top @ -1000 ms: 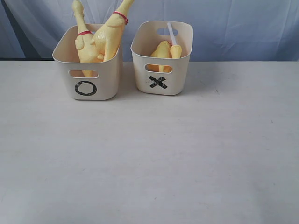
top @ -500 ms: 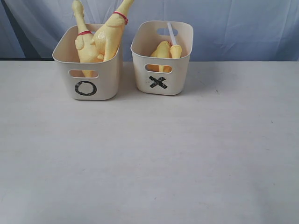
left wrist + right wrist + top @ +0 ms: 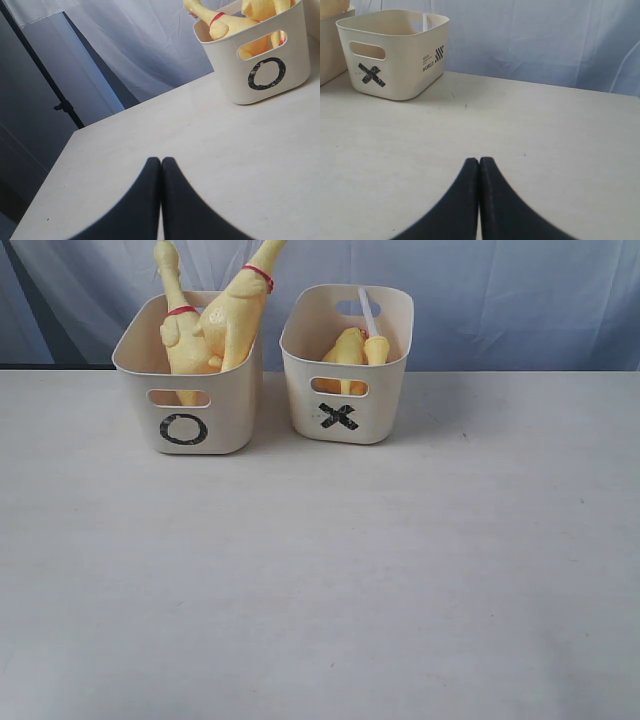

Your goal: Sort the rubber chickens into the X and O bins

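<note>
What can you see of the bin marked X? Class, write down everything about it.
The X bin is a small cream tub, plastic by its look, with rounded corners. A cut-out handle slot sits above a worn black X on its front; a second slot shows in the back wall. One side carries a small printed label. It stands upright on the pale table, beside the O bin without touching it. Yellow rubber chickens lie inside, mostly below the rim.
</note>
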Robot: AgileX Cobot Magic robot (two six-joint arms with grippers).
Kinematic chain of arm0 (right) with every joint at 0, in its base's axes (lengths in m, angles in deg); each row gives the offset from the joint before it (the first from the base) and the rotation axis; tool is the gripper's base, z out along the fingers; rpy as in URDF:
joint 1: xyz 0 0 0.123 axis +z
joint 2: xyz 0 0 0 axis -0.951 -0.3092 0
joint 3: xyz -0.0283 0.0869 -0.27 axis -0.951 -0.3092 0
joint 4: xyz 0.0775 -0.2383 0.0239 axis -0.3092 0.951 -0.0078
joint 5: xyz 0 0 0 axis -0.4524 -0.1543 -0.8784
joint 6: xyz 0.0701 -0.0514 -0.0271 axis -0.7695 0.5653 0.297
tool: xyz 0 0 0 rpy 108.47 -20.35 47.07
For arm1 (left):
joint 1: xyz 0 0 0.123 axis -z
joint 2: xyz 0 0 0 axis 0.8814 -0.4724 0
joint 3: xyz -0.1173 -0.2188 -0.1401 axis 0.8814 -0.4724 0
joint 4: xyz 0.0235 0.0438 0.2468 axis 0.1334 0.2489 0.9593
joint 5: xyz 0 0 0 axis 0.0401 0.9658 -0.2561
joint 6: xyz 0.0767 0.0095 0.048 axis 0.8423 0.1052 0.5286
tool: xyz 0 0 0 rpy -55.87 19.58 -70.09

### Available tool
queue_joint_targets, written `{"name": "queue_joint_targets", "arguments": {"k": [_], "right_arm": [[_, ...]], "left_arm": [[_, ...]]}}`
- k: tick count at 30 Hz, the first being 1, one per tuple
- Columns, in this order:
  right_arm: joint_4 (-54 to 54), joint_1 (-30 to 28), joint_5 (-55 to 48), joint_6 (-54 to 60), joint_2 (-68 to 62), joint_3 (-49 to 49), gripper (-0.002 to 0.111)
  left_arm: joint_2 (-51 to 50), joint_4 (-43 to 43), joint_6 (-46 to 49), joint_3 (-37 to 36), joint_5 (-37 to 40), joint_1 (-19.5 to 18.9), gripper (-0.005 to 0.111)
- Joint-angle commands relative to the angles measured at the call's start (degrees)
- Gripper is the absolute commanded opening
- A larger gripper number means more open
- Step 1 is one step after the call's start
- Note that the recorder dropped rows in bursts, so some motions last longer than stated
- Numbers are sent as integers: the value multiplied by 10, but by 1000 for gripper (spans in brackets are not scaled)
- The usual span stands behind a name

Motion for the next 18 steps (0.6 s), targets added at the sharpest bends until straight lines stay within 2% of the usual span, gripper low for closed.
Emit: {"name": "queue_joint_targets", "arguments": {"k": [1,18], "right_arm": [[1,1,1,-1,4,-1,-1],[-12,25,-1,-1,4,-1,-1]], "left_arm": [[3,-3,-4,-2,-6,3,0],[3,-3,-4,-2,-6,5,0]]}}
